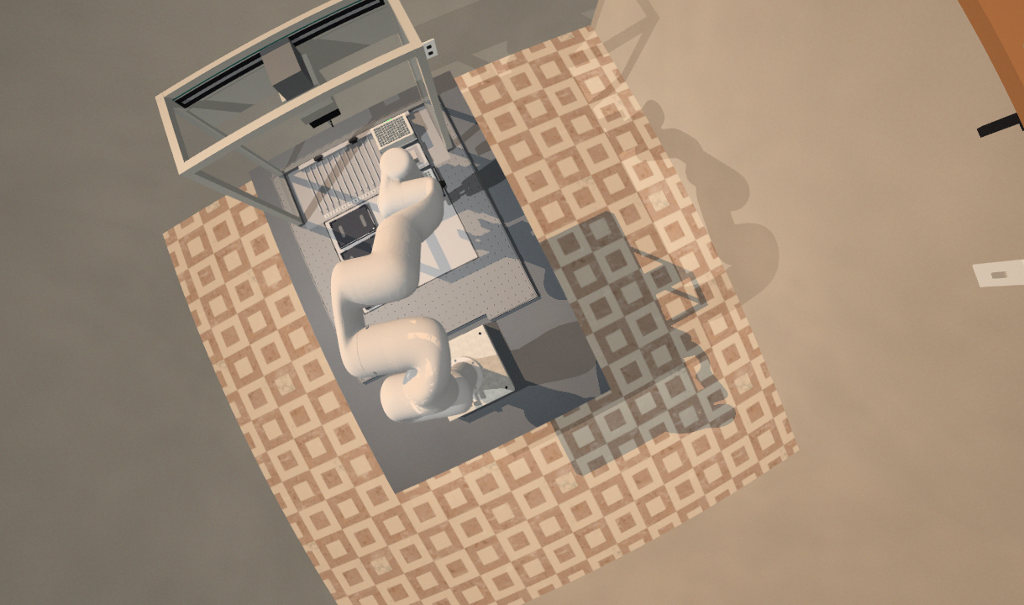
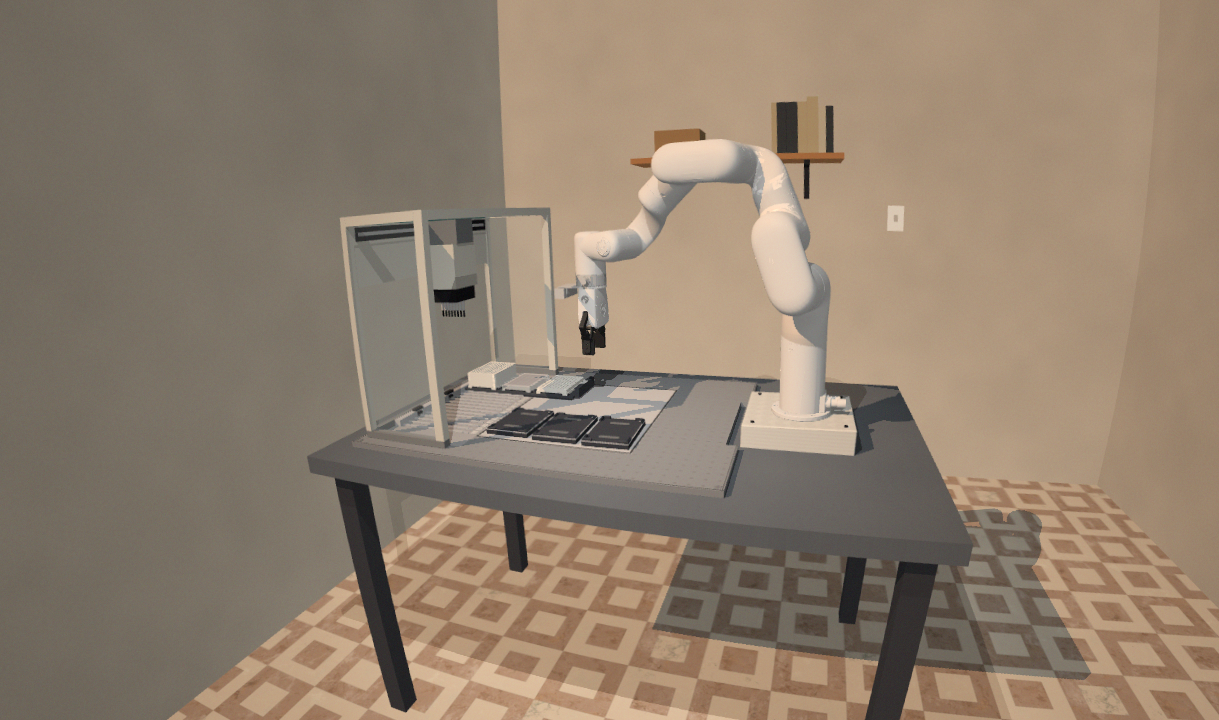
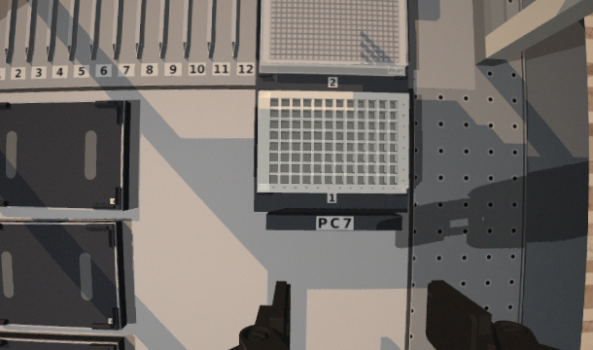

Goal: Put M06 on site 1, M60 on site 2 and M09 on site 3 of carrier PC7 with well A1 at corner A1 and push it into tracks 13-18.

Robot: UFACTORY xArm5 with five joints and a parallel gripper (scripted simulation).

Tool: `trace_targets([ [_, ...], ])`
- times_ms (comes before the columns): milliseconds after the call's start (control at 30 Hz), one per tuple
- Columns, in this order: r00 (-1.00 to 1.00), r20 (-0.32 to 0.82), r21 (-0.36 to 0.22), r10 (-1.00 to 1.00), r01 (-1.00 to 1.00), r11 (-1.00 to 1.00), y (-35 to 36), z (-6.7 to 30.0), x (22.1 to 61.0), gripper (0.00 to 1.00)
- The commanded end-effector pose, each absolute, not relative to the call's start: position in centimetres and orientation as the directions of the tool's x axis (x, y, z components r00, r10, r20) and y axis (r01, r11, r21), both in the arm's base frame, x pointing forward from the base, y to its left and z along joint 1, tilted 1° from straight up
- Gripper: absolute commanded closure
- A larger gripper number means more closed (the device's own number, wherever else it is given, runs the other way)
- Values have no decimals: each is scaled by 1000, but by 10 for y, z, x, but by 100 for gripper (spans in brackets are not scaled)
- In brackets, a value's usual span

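The carrier PC7 [image 3: 292,202] [image 2: 586,386] lies straight in line with the rails, right of track 12. M06 [image 3: 328,146] [image 2: 562,385] is on site 1 by the handle, its small markings along the near and right edges. M60 [image 3: 332,31] [image 2: 525,382] is on site 2; a faint A1 mark shows at its near right corner. M09 [image 1: 391,130] [image 2: 490,374] is on site 3, outside the wrist view. A faint green glint shows behind it in the top view. My gripper [image 3: 359,309] [image 2: 594,346] is open and empty, raised above the apron on the handle's near side.
Three black nests, S3 [image 3: 51,156], S2 [image 3: 46,272] and S1 [image 2: 615,432], stand empty along the apron's left side. The rails [image 3: 151,29] show tracks 1 to 12. A frame post [image 3: 530,34] rises at the right, and a pipetting head [image 2: 454,259] hangs over the rails.
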State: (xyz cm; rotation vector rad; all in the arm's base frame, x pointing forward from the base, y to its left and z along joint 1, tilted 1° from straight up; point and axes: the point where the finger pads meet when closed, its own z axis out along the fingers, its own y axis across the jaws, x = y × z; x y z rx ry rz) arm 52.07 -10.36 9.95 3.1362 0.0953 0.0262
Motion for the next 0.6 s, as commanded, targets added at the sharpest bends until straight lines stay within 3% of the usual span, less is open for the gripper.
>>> trace_targets([
  [0,998,23,0,61,61,-998,-104,108,522,19],
  [567,998,23,0,61,61,-998,-104,133,522,19],
])
